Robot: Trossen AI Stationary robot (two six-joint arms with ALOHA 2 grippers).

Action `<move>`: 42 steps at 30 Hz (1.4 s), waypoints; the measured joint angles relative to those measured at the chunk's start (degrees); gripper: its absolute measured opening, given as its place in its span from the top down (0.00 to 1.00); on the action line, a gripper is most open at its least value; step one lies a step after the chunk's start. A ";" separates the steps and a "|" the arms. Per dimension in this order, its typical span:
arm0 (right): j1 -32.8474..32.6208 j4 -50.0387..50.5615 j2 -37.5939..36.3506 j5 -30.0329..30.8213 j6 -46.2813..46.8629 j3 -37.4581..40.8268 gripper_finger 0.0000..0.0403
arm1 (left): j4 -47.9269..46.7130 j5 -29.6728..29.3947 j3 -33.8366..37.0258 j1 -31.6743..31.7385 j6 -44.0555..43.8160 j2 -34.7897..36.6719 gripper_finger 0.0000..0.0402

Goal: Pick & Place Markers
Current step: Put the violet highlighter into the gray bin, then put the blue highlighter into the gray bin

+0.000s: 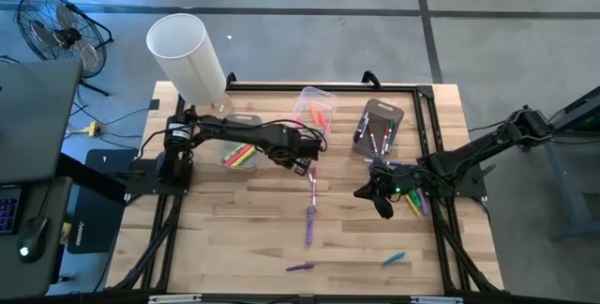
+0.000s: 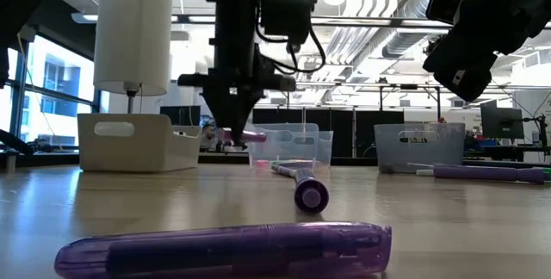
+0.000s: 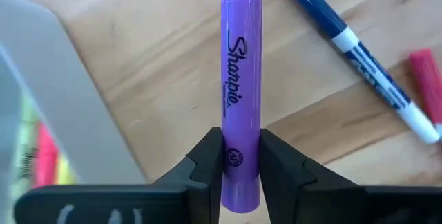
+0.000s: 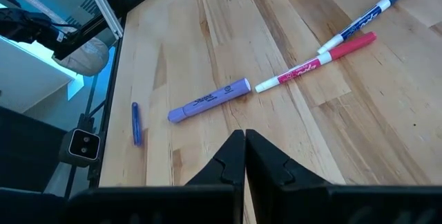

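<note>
Purple marker (image 3: 240, 92) btwn left gripper (image 3: 240, 158) jaws (clamped)

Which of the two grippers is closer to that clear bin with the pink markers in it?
The left. The left gripper hangs just in front of the clear bin, clamped on a purple marker. The right gripper sits shut, farther off toward the table's right side.

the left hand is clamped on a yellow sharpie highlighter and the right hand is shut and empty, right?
Not quite: the highlighter is purple, not yellow. The left wrist view shows the left hand clamped on a purple Sharpie highlighter over the wooden table. The rest holds: the right hand is shut and empty.
</note>
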State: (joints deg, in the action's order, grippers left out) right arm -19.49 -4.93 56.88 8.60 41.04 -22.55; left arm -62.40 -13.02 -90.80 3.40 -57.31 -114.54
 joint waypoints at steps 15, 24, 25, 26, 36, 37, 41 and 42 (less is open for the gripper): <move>0.00 -0.58 0.02 1.14 0.62 0.02 1.00 | -6.12 -3.20 17.08 4.80 0.33 22.90 0.83; 0.00 -1.97 0.13 2.73 2.69 0.07 1.00 | 0.50 0.30 26.24 7.88 -3.31 26.84 0.69; 0.00 -2.25 0.06 2.97 3.33 0.04 1.00 | -1.36 0.07 26.35 7.84 -3.04 26.99 0.67; -0.01 -2.26 0.02 3.11 4.12 0.04 1.00 | -0.29 -0.34 26.25 7.82 -2.69 27.17 0.65; -0.84 -4.99 0.03 9.58 11.72 0.04 1.00 | 2.57 -1.53 26.13 5.11 10.09 30.69 0.56; -1.33 -5.64 0.04 11.28 12.05 -0.05 1.00 | 3.56 -1.57 26.14 3.91 11.63 31.84 0.58; -4.27 -5.64 0.23 19.80 12.27 -3.10 1.00 | 10.07 -1.86 26.09 -2.14 22.48 36.39 0.68; -4.96 -5.64 0.58 22.08 11.59 -4.26 1.00 | 10.86 -2.00 26.09 -3.58 24.86 37.35 0.72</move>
State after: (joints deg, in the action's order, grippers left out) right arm -24.45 -10.57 57.47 30.68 52.63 -26.80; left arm -51.54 -15.01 -64.71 -0.18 -32.45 -77.19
